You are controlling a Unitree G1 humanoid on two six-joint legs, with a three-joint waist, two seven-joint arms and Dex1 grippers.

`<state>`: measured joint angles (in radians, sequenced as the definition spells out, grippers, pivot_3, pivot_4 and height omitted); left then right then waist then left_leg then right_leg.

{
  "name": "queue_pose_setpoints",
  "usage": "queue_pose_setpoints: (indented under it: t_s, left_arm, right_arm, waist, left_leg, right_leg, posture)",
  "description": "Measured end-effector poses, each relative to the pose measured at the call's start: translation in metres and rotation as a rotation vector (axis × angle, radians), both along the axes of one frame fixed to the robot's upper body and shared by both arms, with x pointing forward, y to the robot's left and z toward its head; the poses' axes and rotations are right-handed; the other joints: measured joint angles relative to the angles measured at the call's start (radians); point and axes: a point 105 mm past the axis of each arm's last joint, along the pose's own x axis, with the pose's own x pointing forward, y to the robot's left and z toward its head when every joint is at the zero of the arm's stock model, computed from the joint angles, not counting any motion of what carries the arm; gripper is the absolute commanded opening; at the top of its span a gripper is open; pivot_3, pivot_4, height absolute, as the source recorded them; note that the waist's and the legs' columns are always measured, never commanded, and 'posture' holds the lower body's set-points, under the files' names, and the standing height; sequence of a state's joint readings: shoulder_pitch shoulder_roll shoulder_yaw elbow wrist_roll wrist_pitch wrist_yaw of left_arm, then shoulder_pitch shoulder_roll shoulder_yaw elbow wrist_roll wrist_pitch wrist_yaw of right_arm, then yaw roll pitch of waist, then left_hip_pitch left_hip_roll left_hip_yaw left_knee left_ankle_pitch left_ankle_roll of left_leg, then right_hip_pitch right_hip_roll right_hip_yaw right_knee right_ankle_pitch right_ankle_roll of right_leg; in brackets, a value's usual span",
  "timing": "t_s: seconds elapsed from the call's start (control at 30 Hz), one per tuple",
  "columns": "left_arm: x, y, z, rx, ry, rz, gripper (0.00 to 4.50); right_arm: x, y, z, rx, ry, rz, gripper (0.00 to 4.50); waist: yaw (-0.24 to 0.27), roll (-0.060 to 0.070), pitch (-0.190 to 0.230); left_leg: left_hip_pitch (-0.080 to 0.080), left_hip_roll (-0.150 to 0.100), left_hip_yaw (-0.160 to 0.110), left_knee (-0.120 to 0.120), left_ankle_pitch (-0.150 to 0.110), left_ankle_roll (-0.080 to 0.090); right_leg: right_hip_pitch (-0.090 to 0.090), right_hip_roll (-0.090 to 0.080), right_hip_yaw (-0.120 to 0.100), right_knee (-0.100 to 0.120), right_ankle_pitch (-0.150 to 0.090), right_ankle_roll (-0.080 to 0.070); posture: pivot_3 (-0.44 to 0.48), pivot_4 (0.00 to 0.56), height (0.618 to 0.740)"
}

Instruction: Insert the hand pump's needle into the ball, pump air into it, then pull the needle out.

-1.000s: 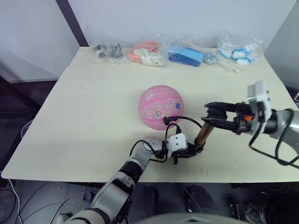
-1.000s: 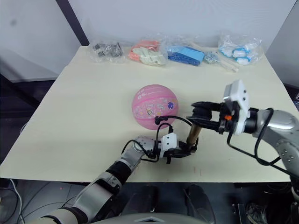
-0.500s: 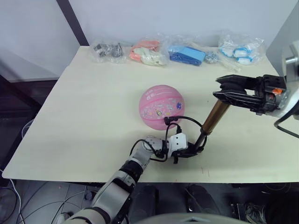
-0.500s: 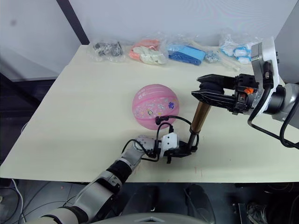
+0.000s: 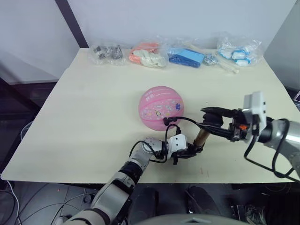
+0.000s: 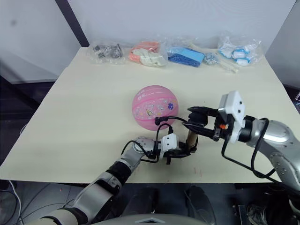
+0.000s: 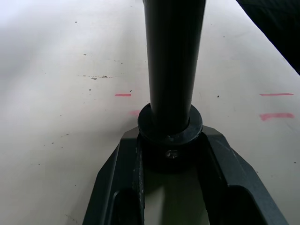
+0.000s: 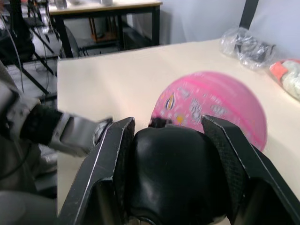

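The pink ball [image 5: 161, 108] rests mid-table, round, with cartoon prints. A thin black hose [image 5: 190, 120] loops from the hand pump [image 5: 201, 137] to a small black fitting [image 5: 167, 121] pressed against the ball's near side; the needle itself is hidden there. The pump stands nearly upright, with only a short piece of its gold barrel showing. My left gripper [image 5: 188, 152] is shut on the pump's black base cap [image 7: 169, 126], holding it on the table. My right gripper [image 5: 212, 125] is shut on the pump's black handle [image 8: 176, 173], low over the barrel.
Several clear bags lie along the table's far edge: dark parts [image 5: 107, 50], orange and white items [image 5: 146, 55], blue items [image 5: 186, 55], and blue-white items [image 5: 240, 50]. The table's near edge [image 5: 154, 179] runs just behind my left gripper.
Over the last second my right gripper pulled the handle up, drawing out the gold barrel, then pushed it back down to its present low position. Ball and left gripper stayed put.
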<state>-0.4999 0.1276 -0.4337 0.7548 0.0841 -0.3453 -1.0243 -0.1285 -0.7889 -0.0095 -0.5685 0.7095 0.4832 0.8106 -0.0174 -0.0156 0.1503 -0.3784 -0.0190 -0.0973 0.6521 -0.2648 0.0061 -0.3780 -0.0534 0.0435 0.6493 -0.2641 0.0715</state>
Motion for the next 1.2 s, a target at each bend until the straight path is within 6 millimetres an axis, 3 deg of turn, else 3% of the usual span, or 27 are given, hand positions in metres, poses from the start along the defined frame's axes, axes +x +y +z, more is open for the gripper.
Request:
queue_pose_setpoints:
  t_s: [0.23,0.57,0.73,1.0,1.2]
  left_arm:
    - [-0.001,0.000,-0.001,-0.001,0.000,0.005,1.01]
    - [-0.001,0.000,-0.001,-0.003,0.000,0.008,1.01]
    - [-0.002,-0.002,0.000,-0.011,-0.001,-0.001,1.01]
    - [-0.003,-0.004,0.001,-0.018,0.001,-0.006,1.01]
    - [-0.003,-0.004,0.001,-0.019,0.001,-0.007,1.01]
  right_arm:
    - [0.005,0.002,-0.030,0.004,0.026,-0.036,1.85]
    - [0.005,-0.003,-0.024,-0.006,0.001,-0.049,1.85]
    - [0.005,-0.011,-0.012,-0.031,0.064,-0.040,1.85]
    - [-0.001,-0.022,0.051,0.001,0.009,0.008,1.85]
    - [-0.007,-0.023,0.083,0.031,-0.026,0.049,1.85]
  waist:
    - [0.000,-0.001,-0.003]
    - [0.000,0.000,-0.004]
    - [0.003,0.001,-0.002]
    - [0.004,0.003,0.001]
    - [0.004,0.003,0.001]
  left_leg:
    - [0.000,0.000,0.000,0.000,0.000,0.000]
    - [0.001,0.001,-0.001,0.000,0.000,0.000]
    - [-0.002,-0.001,-0.001,0.000,0.000,0.000]
    - [-0.003,-0.003,-0.001,-0.001,0.000,0.000]
    - [-0.003,-0.002,-0.001,-0.001,0.000,0.000]
  right_leg:
    - [0.000,0.000,0.000,0.000,0.000,0.000]
    - [0.001,0.001,0.000,0.000,0.000,0.000]
    - [0.000,-0.001,-0.001,-0.001,0.000,-0.001]
    - [0.000,-0.003,-0.001,-0.003,0.000,-0.001]
    - [0.000,-0.004,-0.001,-0.003,0.000,-0.001]
  posture:
    - [0.000,0.150,0.736]
    - [0.000,0.150,0.736]
    - [0.000,0.150,0.736]
    - [0.000,0.150,0.736]
    - [0.000,0.150,0.736]
